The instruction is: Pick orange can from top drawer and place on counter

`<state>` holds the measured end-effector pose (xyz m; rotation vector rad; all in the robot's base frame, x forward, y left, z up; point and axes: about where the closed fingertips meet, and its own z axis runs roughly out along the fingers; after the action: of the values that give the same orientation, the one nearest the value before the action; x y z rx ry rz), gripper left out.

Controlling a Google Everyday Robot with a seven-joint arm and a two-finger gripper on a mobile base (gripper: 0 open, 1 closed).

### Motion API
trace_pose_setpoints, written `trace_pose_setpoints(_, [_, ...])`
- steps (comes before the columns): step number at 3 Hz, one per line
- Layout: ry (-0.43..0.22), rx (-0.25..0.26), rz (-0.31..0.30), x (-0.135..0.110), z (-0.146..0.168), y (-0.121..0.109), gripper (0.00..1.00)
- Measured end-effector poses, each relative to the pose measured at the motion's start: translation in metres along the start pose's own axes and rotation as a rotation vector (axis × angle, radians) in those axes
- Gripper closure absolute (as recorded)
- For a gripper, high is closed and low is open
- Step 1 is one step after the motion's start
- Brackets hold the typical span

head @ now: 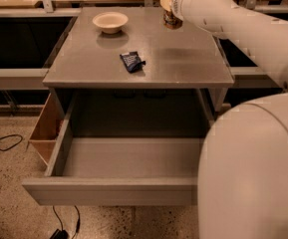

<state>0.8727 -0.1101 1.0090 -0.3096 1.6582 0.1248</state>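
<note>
The white arm [243, 34] comes in from four o'clock, and its bulky near link [255, 173] fills the lower right corner. From two o'clock the forearm slants up and to the left, ending in a rounded wrist [193, 1]. The pincer [167, 6] sits at the arm's tip, at about twelve o'clock.
</note>
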Motion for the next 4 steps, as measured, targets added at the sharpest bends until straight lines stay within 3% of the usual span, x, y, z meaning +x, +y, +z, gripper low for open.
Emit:
trace_pose_setpoints(1, [0.046, 0.061, 0.008, 0.024, 0.022, -0.025, 1.00])
trace_pose_setpoints(2, [0.084, 0.087, 0.015, 0.045, 0.029, -0.032, 1.00])
trace_pose_setpoints(4, [0.106, 0.125, 0.058, 0.097, 0.029, -0.027, 1.00])
